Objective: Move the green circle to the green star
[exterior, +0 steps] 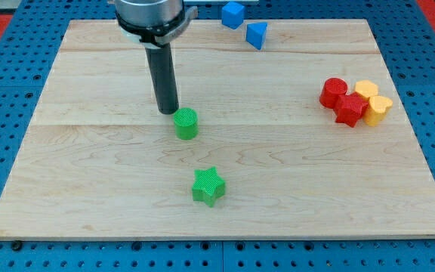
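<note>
The green circle (186, 123), a short green cylinder, stands near the middle of the wooden board (89, 181). The green star (208, 186) lies below it and slightly to the right, with a clear gap between the two. My tip (168, 112) rests on the board just to the upper left of the green circle, touching it or nearly so. The dark rod rises from the tip to the arm's head at the view's top.
A blue cube (233, 14) and a blue triangular block (257, 35) sit at the top edge. At the right, a red cylinder (333, 92), a red star (350, 109), a yellow block (366, 90) and a yellow heart (378, 109) cluster together.
</note>
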{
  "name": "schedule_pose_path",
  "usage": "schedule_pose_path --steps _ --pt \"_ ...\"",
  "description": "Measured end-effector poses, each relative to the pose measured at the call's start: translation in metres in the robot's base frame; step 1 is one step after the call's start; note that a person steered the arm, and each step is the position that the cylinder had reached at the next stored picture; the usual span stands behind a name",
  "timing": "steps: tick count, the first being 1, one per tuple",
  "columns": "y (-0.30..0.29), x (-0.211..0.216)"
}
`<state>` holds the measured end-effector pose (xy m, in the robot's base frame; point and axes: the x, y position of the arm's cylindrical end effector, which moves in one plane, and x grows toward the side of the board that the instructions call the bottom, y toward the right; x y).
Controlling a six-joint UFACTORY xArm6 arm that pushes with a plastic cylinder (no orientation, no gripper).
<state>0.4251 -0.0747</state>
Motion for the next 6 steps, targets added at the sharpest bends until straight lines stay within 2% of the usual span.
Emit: schedule_pose_path --steps 1,2,4,6 --pt "0.019 0.036" --pt "0.028 0.05" --pt "0.028 0.04" --pt "0.054 0.033"
